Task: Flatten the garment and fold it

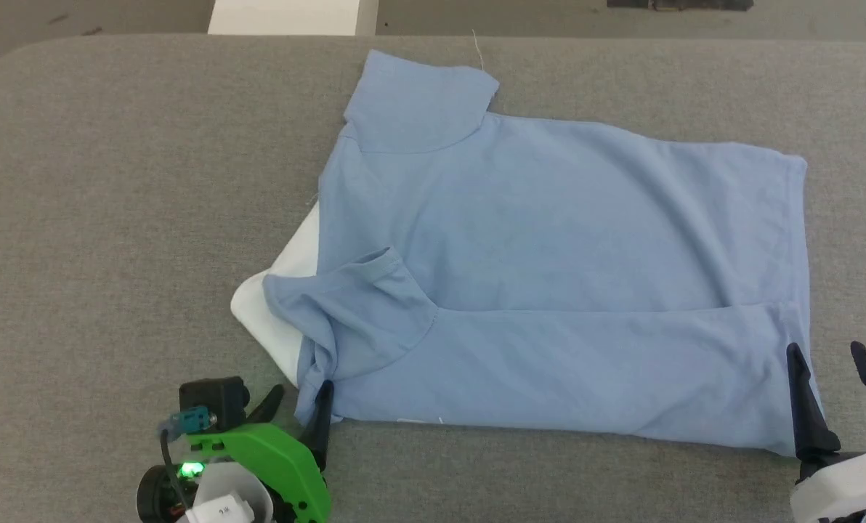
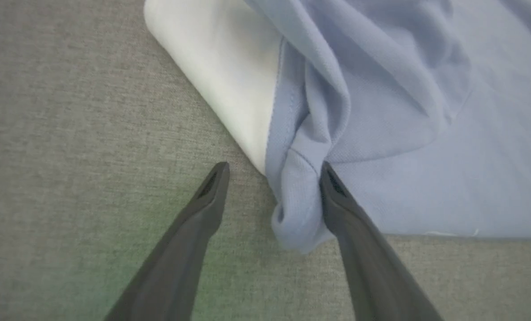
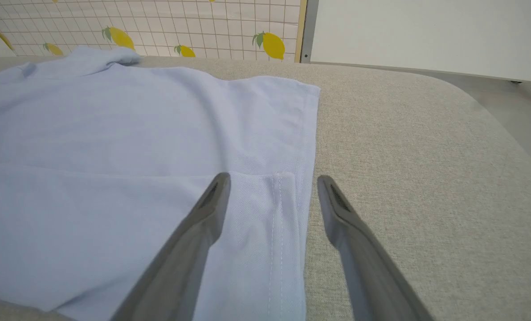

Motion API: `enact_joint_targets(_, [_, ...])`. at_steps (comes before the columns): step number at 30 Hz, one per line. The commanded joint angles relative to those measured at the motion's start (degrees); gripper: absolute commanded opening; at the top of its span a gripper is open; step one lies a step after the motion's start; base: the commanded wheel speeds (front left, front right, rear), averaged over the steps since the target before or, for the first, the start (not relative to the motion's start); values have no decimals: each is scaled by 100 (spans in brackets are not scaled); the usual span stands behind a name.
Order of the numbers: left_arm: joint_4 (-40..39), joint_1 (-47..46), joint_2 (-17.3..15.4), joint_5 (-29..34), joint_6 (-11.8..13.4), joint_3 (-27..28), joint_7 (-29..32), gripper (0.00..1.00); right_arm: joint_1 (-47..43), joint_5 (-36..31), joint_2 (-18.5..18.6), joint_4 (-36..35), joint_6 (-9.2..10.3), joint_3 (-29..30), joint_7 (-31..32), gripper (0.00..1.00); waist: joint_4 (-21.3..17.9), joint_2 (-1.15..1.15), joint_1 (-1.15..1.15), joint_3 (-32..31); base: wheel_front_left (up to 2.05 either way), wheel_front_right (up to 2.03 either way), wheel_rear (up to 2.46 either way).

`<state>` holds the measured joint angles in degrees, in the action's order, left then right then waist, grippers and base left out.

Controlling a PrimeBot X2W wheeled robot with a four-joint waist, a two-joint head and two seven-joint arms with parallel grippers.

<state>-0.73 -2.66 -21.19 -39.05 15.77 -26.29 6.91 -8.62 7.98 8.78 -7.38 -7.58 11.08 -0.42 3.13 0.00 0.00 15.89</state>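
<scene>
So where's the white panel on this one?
In the head view, the white panel peeks out from under the garment at its left edge, beside the bunched near sleeve, just ahead of the left gripper.

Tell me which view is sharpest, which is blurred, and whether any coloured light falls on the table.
Head view: even light, the garment sharp. Left wrist view: soft overall, the left gripper blurred, a green cast on the table beside it. Right wrist view: brighter, the garment looks paler, its knit crisp near the right gripper.

Even, soft, bright light; slight blur in wrist views.
</scene>
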Motion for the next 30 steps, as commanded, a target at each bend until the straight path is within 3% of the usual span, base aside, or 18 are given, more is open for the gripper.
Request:
enact_joint_targets(1, [20,-125,-18,-85,18,16,92,100,112,22,28,24,9,-9,10,100,-43,0,0,118,0,0,0])
enact_joint_targets(5, [110,-180,-19,-288,-66,-107,538,100,135,38,57,63,9,-20,32,100,-56,0,0,222,0,0,0])
enact_joint_targets(6, [141,-196,-29,-303,-71,-135,617,84,146,41,65,67,9,-24,30,100,-59,0,0,236,0,0,0])
enact_joint_targets(7, [171,-214,-39,-309,-80,-160,677,35,161,44,74,71,9,-28,32,100,-61,0,0,249,0,0,0])
enact_joint_targets(8, [201,-236,-32,-334,-92,-166,709,0,187,46,90,73,9,-36,44,100,-62,0,0,262,0,0,0])
enact_joint_targets(13, [164,-294,-59,-410,-243,-147,673,0,345,75,341,33,9,-200,192,100,-57,0,0,283,0,0,0])
enact_joint_targets(18, [-21,-207,-131,-405,-144,92,381,0,504,401,639,-90,9,-259,666,100,-50,0,0,292,0,0,0])
enact_joint_targets(24, [-260,-99,-139,-312,88,265,114,0,296,836,856,-285,9,-35,1920,100,13,0,0,386,0,0,0])
enact_joint_targets(30, [-332,-117,-95,-286,80,179,109,0,-89,1143,700,-389,9,32,3025,100,71,0,0,472,0,0,0])
